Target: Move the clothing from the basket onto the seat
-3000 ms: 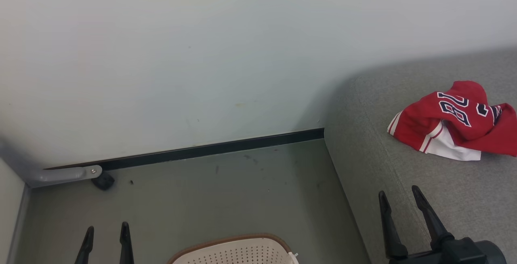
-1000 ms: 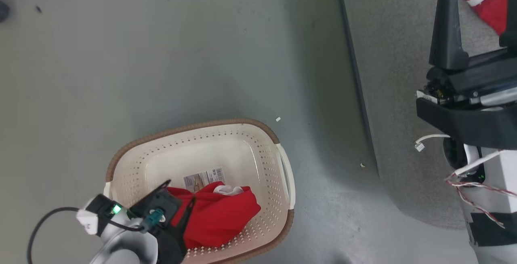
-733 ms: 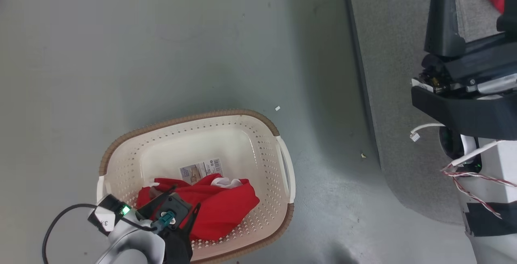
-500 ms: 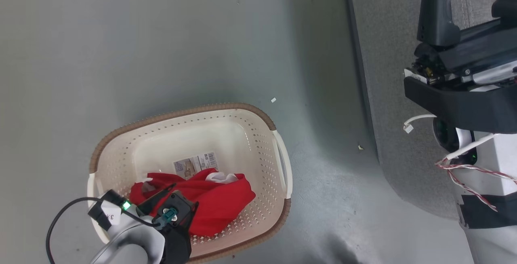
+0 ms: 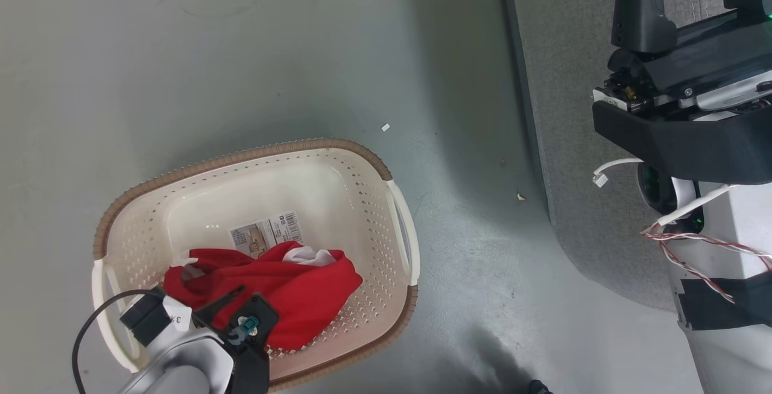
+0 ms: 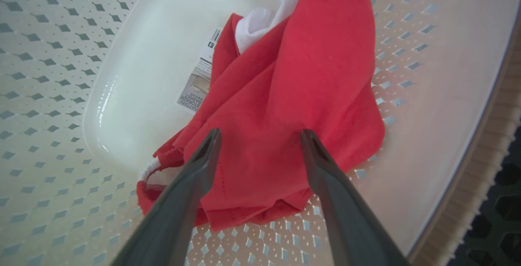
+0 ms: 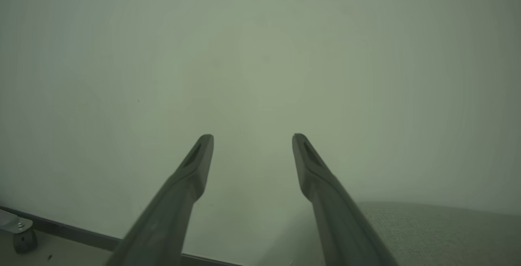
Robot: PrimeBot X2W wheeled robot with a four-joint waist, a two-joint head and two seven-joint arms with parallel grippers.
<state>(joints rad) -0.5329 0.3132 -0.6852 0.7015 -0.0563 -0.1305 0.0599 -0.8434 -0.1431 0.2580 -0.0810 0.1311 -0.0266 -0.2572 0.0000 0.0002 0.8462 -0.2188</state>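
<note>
My left gripper (image 6: 261, 132) is spread wide with nothing between its fingers; the tips hang over the red clothing (image 6: 293, 95), contact unclear; the clothing is bunched inside the basket (image 5: 241, 155), toward the 6 o'clock end of its bottom, with a white bit at the bunch's 12 o'clock edge; a paper label (image 5: 265, 234) lies on the basket bottom at 11 o'clock of the bunch, partly covered by it; the basket sits on the grey floor (image 5: 241, 50), at 7 o'clock in the head view; the seat (image 5: 579, 80) is at 2 o'clock there, apart from the basket; my right gripper (image 7: 252, 136) is spread wide too and empty, pointing at a pale wall (image 7: 260, 54); the seat's edge is at 5 o'clock in the right wrist view.
</note>
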